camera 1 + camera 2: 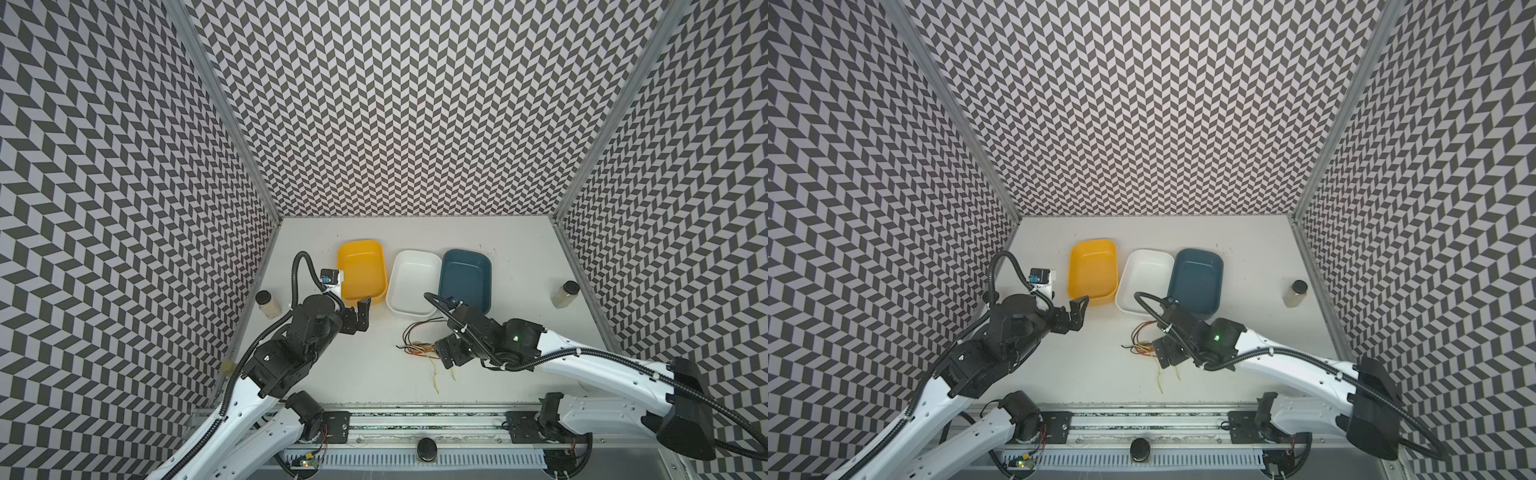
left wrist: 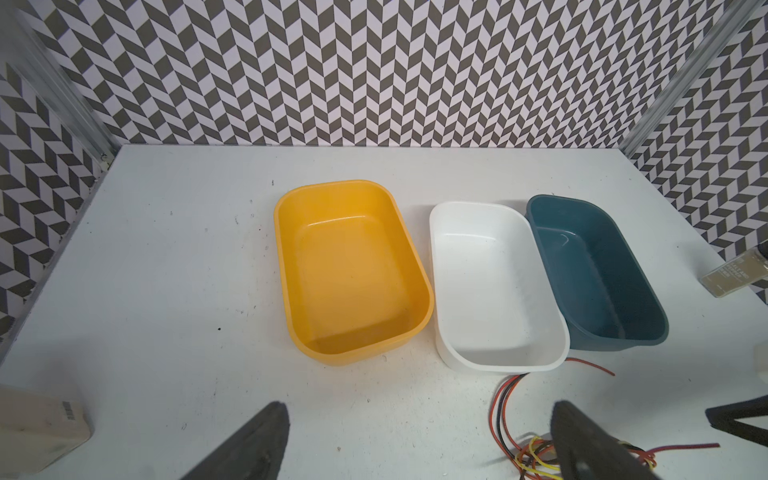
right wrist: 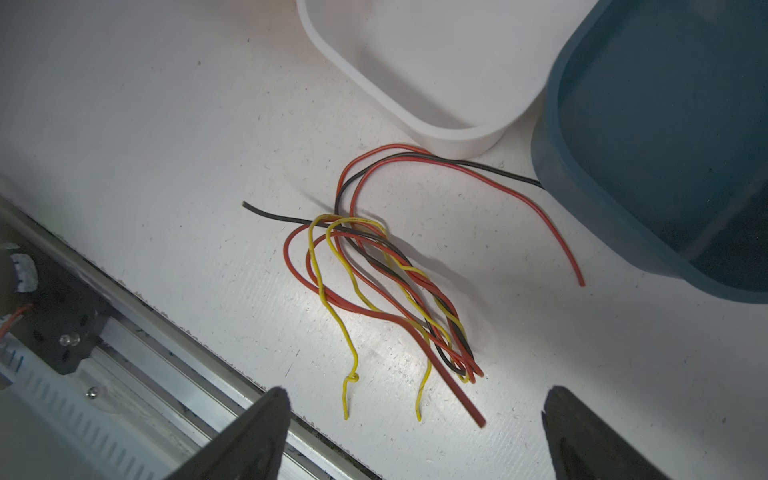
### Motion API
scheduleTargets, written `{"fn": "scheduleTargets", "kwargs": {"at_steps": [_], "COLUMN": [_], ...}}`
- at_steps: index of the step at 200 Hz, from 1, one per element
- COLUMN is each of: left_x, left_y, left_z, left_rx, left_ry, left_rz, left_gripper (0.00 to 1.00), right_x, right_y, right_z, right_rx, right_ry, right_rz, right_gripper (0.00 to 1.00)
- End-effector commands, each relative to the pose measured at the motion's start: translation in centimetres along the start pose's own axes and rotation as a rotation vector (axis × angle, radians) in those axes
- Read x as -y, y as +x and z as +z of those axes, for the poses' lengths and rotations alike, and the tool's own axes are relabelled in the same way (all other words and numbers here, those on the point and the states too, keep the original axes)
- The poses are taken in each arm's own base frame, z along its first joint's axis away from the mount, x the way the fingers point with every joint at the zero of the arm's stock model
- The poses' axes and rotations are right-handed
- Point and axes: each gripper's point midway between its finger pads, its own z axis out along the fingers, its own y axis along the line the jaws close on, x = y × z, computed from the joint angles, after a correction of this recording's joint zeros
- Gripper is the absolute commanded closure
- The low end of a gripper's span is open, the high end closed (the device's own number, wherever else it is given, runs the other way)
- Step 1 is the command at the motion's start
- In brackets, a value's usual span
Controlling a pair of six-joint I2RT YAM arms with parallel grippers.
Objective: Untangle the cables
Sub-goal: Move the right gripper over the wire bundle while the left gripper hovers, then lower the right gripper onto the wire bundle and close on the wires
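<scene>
The cables (image 3: 386, 282) are a loose tangle of thin red, black and yellow wires lying on the white table in front of the white tub; they show in both top views (image 1: 419, 345) (image 1: 1142, 347). My right gripper (image 3: 415, 395) is open just over the tangle's right-hand end (image 1: 442, 351). The loose yellow and red wire ends lie on the table between its spread fingers, and nothing is gripped. My left gripper (image 1: 358, 318) is open and empty beside the yellow tub's near corner, well left of the cables. In the left wrist view the cables (image 2: 536, 453) lie partly behind one of its fingers (image 2: 582, 440).
Three empty tubs stand in a row behind the cables: yellow (image 1: 361, 274), white (image 1: 413, 282) and blue (image 1: 465, 278). A small jar (image 1: 268, 303) stands by the left wall and another jar (image 1: 565, 293) by the right wall. A metal rail (image 3: 124, 332) runs along the table's front edge.
</scene>
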Motion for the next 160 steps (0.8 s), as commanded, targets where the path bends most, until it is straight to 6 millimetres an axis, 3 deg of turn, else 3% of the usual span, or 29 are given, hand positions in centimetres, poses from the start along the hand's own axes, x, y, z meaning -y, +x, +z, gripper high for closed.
{"fn": "scheduleTargets", "kwargs": {"at_steps": [1, 31, 71, 160], "left_x": [0.2, 0.2, 0.2, -0.9], "left_y": [0.1, 0.1, 0.1, -0.9], "left_z": [-0.1, -0.1, -0.1, -1.4], "left_rx": [-0.003, 0.0, 0.0, 0.062], "left_ry": [0.009, 0.01, 0.009, -0.037], "left_rz": [0.008, 0.009, 0.009, -0.002], "left_gripper": [0.0, 0.0, 0.0, 0.01], "right_x": [-1.2, -1.3, -3.3, -3.2], "right_y": [-0.3, -0.1, -0.3, -2.0], "right_z": [0.1, 0.6, 1.0, 2.8], "right_rx": [-0.03, -0.072, -0.054, -0.054], "right_ry": [-0.024, 0.02, -0.047, 0.052], "right_rz": [-0.08, -0.153, -0.238, -0.326], "right_gripper": [0.04, 0.05, 0.05, 0.06]}}
